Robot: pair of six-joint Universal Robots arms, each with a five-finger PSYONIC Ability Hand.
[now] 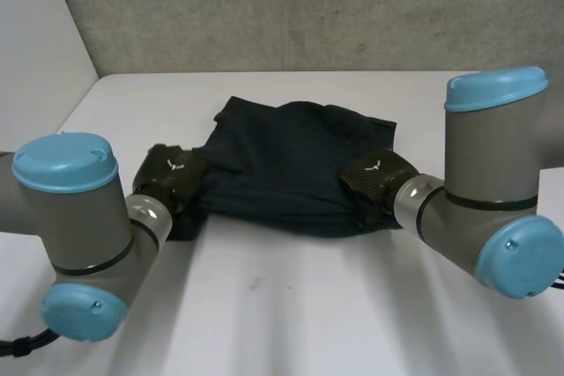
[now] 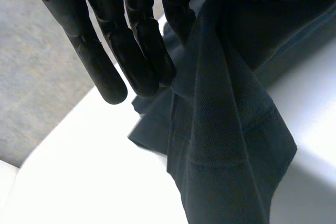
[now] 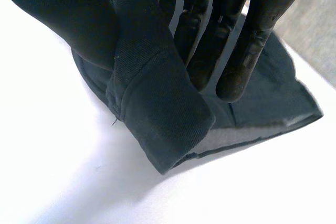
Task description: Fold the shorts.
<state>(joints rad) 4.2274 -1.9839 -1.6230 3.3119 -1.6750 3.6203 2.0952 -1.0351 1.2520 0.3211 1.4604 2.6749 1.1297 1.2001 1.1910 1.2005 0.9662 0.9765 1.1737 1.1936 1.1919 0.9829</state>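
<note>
Dark navy shorts (image 1: 291, 160) lie bunched in the middle of the white table (image 1: 308, 305). My left hand (image 1: 169, 175) is at their near left corner and my right hand (image 1: 377, 173) at their near right corner. In the left wrist view the straight fingers (image 2: 131, 40) pinch a lifted fold of the shorts (image 2: 226, 129), which hangs down beside them. The right wrist view shows a hemmed edge of the shorts (image 3: 163, 124) pinched between the thumb and the fingers (image 3: 252, 40), raised a little off the table.
A grey concrete wall (image 1: 308, 6) stands behind the table's far edge, and a pale wall (image 1: 35, 33) runs along its left side. Bare table surface lies in front of the shorts, between my two arms.
</note>
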